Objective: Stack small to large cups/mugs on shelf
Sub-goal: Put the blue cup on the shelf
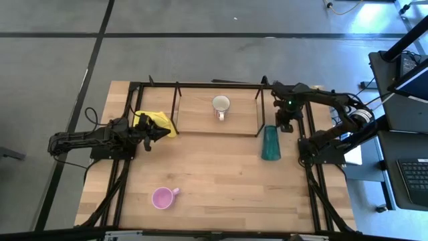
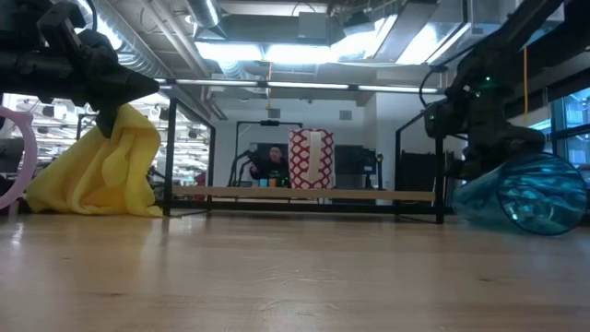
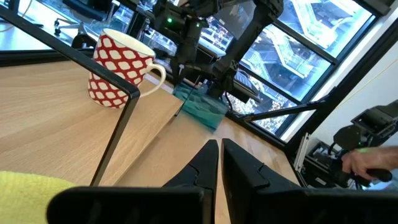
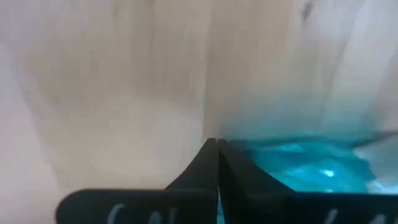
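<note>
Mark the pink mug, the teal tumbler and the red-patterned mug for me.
pink mug (image 1: 161,197): high view, on its open mouth.
teal tumbler (image 1: 269,143): high view, mid-body, lying on its side.
red-patterned mug (image 3: 116,70): left wrist view, on its patterned side wall.

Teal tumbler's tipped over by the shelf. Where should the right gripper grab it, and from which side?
Judging by its pose, grip the teal tumbler across its body, coming down from above: it lies on its side beside the shelf, with no handle. The right gripper, shut beside its narrow end, would need to open first.
</note>
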Tool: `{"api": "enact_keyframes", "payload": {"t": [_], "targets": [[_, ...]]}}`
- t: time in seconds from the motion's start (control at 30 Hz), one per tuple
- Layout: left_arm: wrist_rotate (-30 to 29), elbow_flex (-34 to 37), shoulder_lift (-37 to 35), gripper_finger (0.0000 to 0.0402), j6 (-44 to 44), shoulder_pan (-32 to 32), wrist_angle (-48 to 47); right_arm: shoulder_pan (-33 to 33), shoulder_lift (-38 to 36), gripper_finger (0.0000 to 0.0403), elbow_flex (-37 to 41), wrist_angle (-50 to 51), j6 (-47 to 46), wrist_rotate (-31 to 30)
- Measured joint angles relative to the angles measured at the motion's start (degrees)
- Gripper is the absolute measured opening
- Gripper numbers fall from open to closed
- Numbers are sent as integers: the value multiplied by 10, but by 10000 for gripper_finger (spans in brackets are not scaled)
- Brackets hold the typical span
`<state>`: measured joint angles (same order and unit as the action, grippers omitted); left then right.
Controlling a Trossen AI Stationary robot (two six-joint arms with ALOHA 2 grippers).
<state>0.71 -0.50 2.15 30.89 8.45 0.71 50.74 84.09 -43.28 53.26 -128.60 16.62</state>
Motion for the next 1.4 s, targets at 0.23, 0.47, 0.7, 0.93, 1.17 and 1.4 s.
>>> {"api": "enact_keyframes", "payload": {"t": [0.23, 0.47, 0.7, 0.93, 1.17, 1.4], "targets": [[0, 0, 0, 14, 0, 0, 0, -13, 0, 0, 10, -68, -6, -32], [0, 0, 0, 14, 0, 0, 0, -43, -3, 0, 5, -53, -4, -17], [0, 0, 0, 14, 0, 0, 0, -80, -3, 0, 5, -76, -5, -18], [0, 0, 0, 14, 0, 0, 0, -119, -3, 0, 4, -97, -4, -8], [0, 0, 0, 14, 0, 0, 0, -169, -15, 0, 4, -94, -2, 17], [0, 0, 0, 14, 0, 0, 0, -176, -61, 0, 4, -51, -3, 13]]}}
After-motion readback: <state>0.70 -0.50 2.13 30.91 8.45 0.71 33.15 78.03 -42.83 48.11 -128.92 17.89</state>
